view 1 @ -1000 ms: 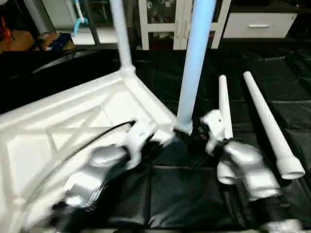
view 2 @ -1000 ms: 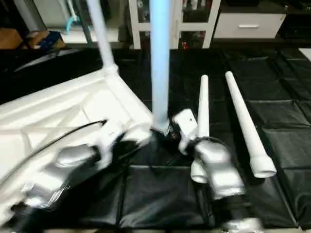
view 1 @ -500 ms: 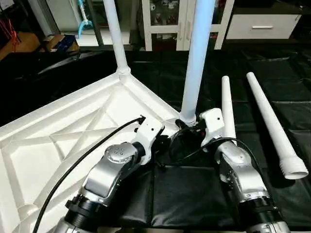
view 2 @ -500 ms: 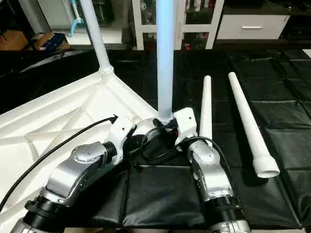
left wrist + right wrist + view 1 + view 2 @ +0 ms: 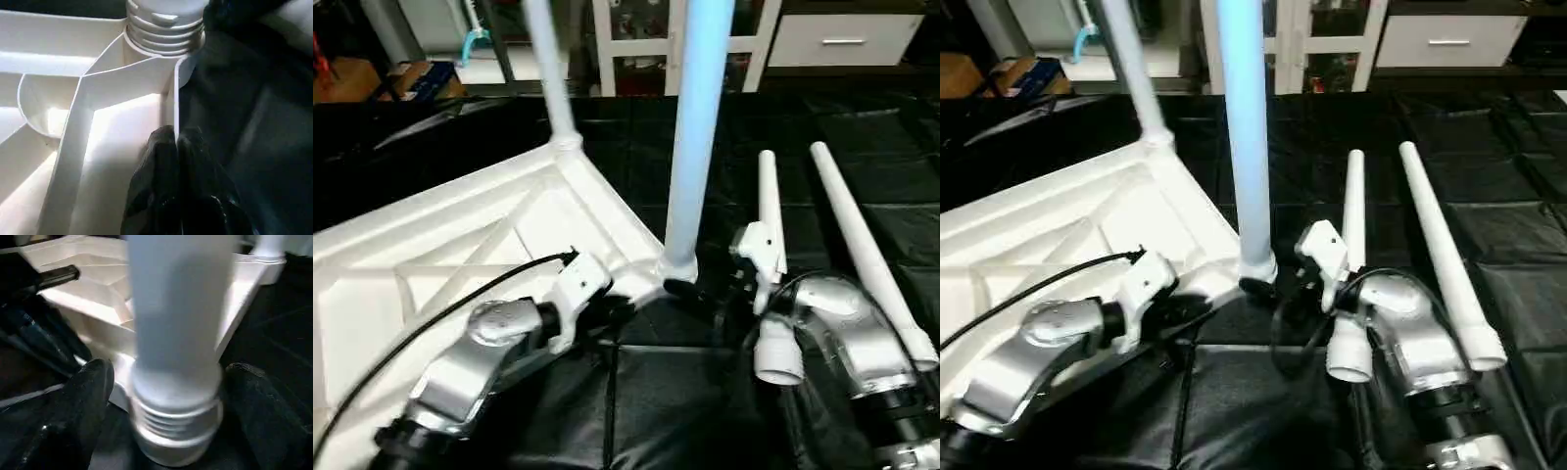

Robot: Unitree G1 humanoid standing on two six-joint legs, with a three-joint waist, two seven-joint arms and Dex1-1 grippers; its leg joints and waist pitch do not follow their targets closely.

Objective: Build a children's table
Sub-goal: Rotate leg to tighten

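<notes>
The children's table lies upside down: its white ribbed tabletop (image 5: 460, 245) fills the left. Two legs stand upright in corner sockets, one at the far corner (image 5: 551, 78) and one at the near corner (image 5: 693, 127). My right gripper (image 5: 168, 374) is open around the near leg's threaded base, with its fingers (image 5: 88, 396) on either side and apart from it. In the head view it sits just right of that base (image 5: 705, 294). My left gripper (image 5: 177, 142) is shut on the tabletop's thin rim wall close to that corner (image 5: 622, 308). Two loose legs (image 5: 767, 196) (image 5: 857, 235) lie on the mat to the right.
A black padded mat (image 5: 685, 392) covers the floor under everything. White cabinets and a drawer unit (image 5: 842, 39) stand along the back. Boxes (image 5: 421, 78) sit at the far left. The nearer loose leg's wide end (image 5: 776, 357) lies beside my right forearm.
My right gripper has opened wider and its fingers now stand off the near leg's base; the right forearm has swung to the right. The left gripper stays shut on the rim. The camera shifted.
</notes>
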